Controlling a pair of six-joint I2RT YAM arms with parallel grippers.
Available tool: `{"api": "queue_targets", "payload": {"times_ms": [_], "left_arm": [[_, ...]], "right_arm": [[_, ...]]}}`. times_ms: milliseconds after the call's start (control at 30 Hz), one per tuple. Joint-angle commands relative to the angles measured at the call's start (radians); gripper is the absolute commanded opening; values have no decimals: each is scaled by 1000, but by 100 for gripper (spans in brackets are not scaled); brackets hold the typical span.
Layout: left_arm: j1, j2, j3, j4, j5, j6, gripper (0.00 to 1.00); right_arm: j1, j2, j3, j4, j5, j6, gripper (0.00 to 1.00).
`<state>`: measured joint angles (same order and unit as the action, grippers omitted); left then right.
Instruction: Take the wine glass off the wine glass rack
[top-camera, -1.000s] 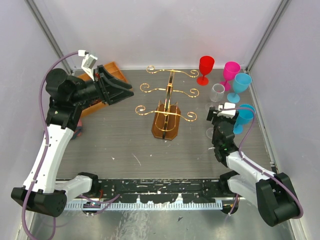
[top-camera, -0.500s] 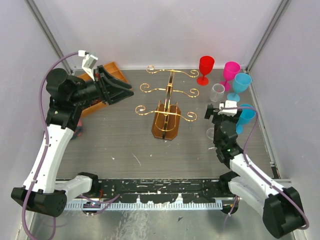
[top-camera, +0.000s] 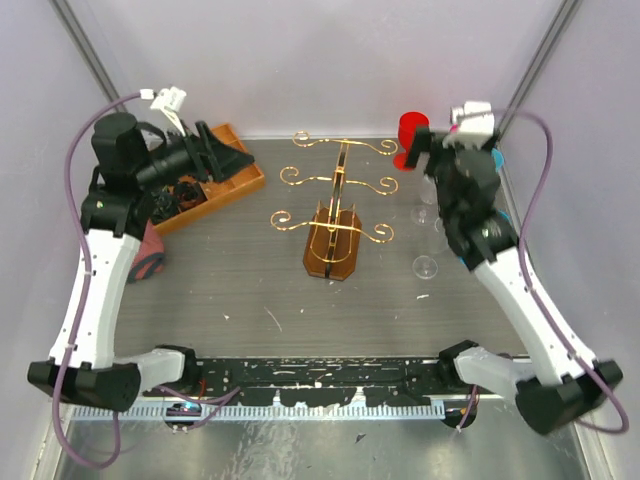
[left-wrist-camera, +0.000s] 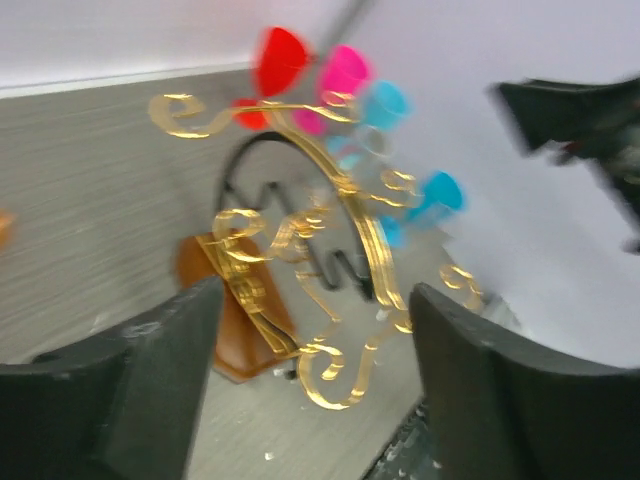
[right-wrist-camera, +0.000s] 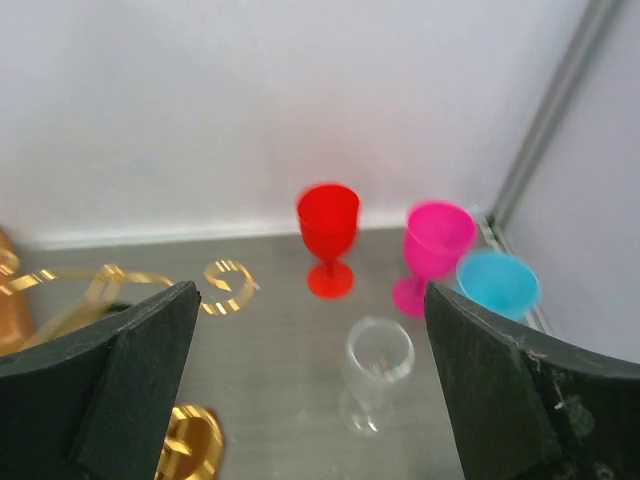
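Note:
The gold wire wine glass rack (top-camera: 335, 215) stands on its amber-brown base at mid table; no glass shows on its scroll arms. It fills the left wrist view (left-wrist-camera: 340, 250). My left gripper (top-camera: 240, 162) is open and empty, raised to the left of the rack and facing it. My right gripper (top-camera: 440, 160) is open and empty, raised over the glasses at the back right. In the right wrist view a clear wine glass (right-wrist-camera: 378, 365) stands upright on the table, with a red (right-wrist-camera: 328, 235), a pink (right-wrist-camera: 435, 245) and a blue glass (right-wrist-camera: 497, 285) behind it.
An orange-brown compartmented tray (top-camera: 215, 185) lies at the back left under the left arm. A dark red object (top-camera: 145, 255) sits by the left wall. A clear round glass foot (top-camera: 427, 267) shows on the table right of the rack. Walls close in on three sides.
My right arm has risen from low near the blue glass and swung back over the glasses at the back right. My left gripper has drawn back a little to the left.

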<state>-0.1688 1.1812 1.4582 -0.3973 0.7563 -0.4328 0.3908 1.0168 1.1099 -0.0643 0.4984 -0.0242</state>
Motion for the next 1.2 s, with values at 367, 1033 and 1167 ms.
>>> {"api": "queue_targets", "payload": {"times_ms": [367, 1033, 1167], "left_arm": [[92, 197, 311, -636, -632, 77, 98], [92, 172, 257, -578, -536, 66, 98], [92, 162, 262, -573, -526, 61, 98]], "right_arm": [[-126, 395, 604, -408, -393, 155, 100], [-178, 412, 584, -412, -423, 181, 100], [-177, 411, 588, -413, -422, 182, 100]]}}
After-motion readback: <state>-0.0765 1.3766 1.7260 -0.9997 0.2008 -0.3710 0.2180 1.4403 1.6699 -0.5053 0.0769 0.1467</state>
